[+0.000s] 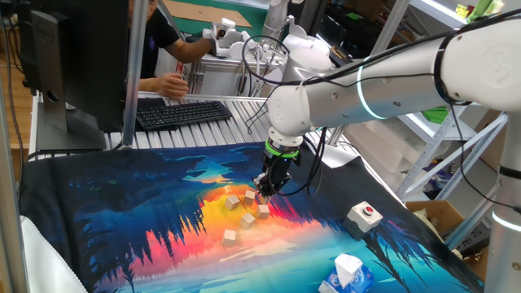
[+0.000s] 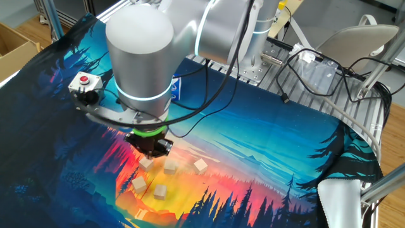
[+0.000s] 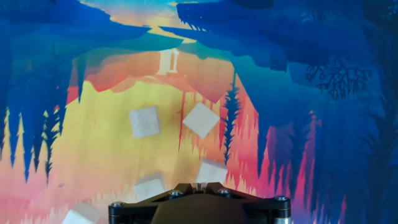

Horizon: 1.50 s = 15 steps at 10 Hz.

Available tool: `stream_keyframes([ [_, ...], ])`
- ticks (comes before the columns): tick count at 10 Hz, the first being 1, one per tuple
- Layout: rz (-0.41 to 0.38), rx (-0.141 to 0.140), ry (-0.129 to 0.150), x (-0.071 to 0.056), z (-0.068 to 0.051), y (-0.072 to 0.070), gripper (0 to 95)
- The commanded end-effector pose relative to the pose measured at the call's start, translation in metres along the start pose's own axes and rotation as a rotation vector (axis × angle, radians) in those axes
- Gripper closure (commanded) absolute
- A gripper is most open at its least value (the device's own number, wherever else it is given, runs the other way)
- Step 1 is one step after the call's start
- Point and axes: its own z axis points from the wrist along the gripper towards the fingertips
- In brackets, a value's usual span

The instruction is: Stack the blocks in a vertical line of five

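Currently, the gripper (image 1: 264, 194) is seen pointing straight down at the middle of the printed mat (image 1: 122, 203), its fingers pressed together with nothing pinched between them. Five blocks are scattered loosely on the orange and yellow part of the mat, none stacked on another. In the one fixed view, one block (image 1: 230, 237) lies lowest in the frame, apart from the rest; another (image 1: 247, 219) sits above it, a third (image 1: 264, 211) is found just below the fingertips, a fourth (image 1: 234, 202) lies to the left of the gripper, and a fifth (image 1: 249, 195) is placed just beside the fingers. Whether the fingertips touch a block cannot be told. In the hand view, two blocks (image 3: 144, 121) and (image 3: 201, 119) are shown side by side at mid-frame, apart from each other, and three more are partly cut off near the lower edge by the gripper body. A white box with a red button (image 1: 364, 216) is seen at the right of the mat, and a tissue pack (image 1: 348, 274) at the lower right edge.
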Motion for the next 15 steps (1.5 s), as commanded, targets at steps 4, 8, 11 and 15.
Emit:
stream_keyframes([
  [4,0.063,-0.019,-0.003,-0.008,0.006,-0.001,95.0],
  [8,0.163,-0.023,-0.003,-0.011,0.005,-0.005,95.0],
  [11,0.209,-0.016,-0.002,-0.012,0.006,-0.006,95.0],
  [15,0.250,-0.014,-0.003,-0.017,0.012,-0.009,76.0],
])
